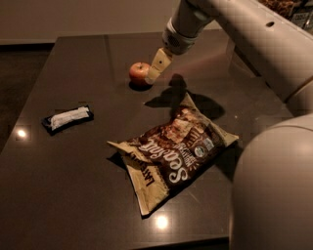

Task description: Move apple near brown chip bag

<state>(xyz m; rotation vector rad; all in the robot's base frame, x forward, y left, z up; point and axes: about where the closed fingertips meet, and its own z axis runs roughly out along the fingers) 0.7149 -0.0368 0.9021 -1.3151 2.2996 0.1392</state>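
The small red-orange apple (138, 73) sits on the dark table (73, 195) toward the back, left of centre. The large crinkled brown and cream chip bag (176, 152) lies flat in the middle front, well apart from the apple. My gripper (155, 71) hangs from the white arm that reaches in from the upper right. Its cream tip is right beside the apple's right side and slightly above the table. I cannot tell whether it touches the apple.
A small dark bar wrapper with a white label (67, 118) lies at the left. The arm's white body (274, 185) fills the right edge of the view. Dark objects stand at the top right corner (293, 12).
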